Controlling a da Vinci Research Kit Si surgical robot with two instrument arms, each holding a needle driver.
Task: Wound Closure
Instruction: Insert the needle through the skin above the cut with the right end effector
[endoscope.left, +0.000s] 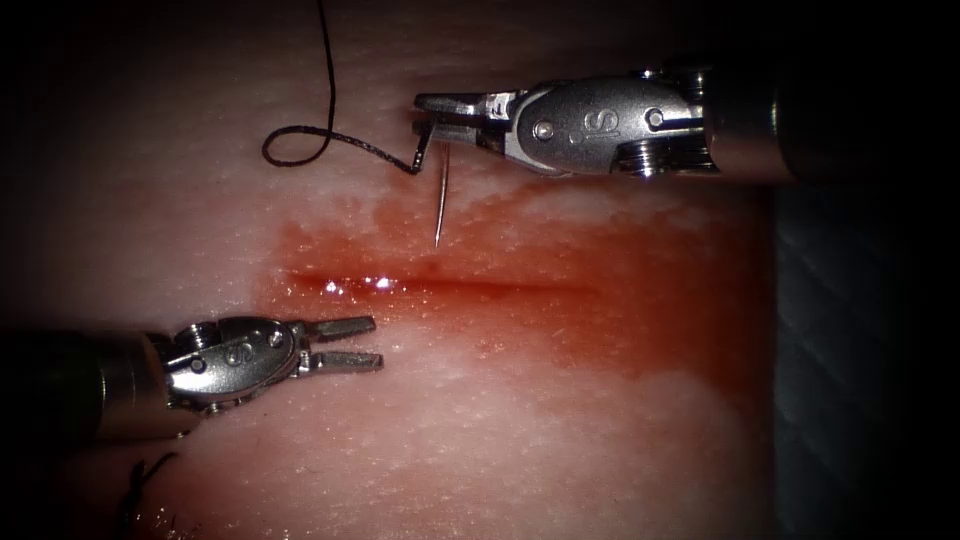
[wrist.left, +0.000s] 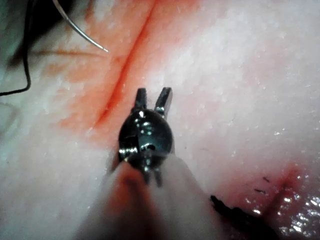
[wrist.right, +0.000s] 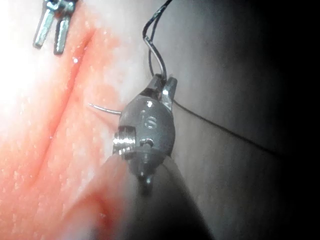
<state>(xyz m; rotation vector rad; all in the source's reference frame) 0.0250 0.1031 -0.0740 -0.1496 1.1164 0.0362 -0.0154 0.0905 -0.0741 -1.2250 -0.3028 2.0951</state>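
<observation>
The needle (endoscope.left: 440, 200) hangs free above the tissue (endoscope.left: 520, 420), held near its thread end by the right tool, its point aimed down toward the cut (endoscope.left: 450, 285) but short of it and not in the tissue. Starting at the left of the endoscope view, the left tool (endoscope.left: 345, 343) comes in low, its two jaws parted and holding nothing, its tips just below the left end of the cut. Some dark thread ends (endoscope.left: 145, 480) lie on the tissue under its shaft. Above and further along, the thread (endoscope.left: 300, 145) drops from the top edge, curls into a small loop on the pale tissue and runs on to the needle's swaged end. The cut itself lies level across the middle, glistening at its left end, with red fluid (endoscope.left: 620, 300) staining the tissue around it, more widely toward the right. The right tool (endoscope.left: 440, 115) enters from the right above the cut, its jaws clamped on the needle close to the thread end. In the left wrist view the left tool's parted jaws sit beside the cut (wrist.left: 125, 65), with the needle's tip (wrist.left: 95, 42) beyond it. In the right wrist view the right tool (wrist.right: 162, 87) grips the needle (wrist.right: 105, 108), whose curve sweeps out toward the cut, and the thread (wrist.right: 150, 45) rises from the jaws.
</observation>
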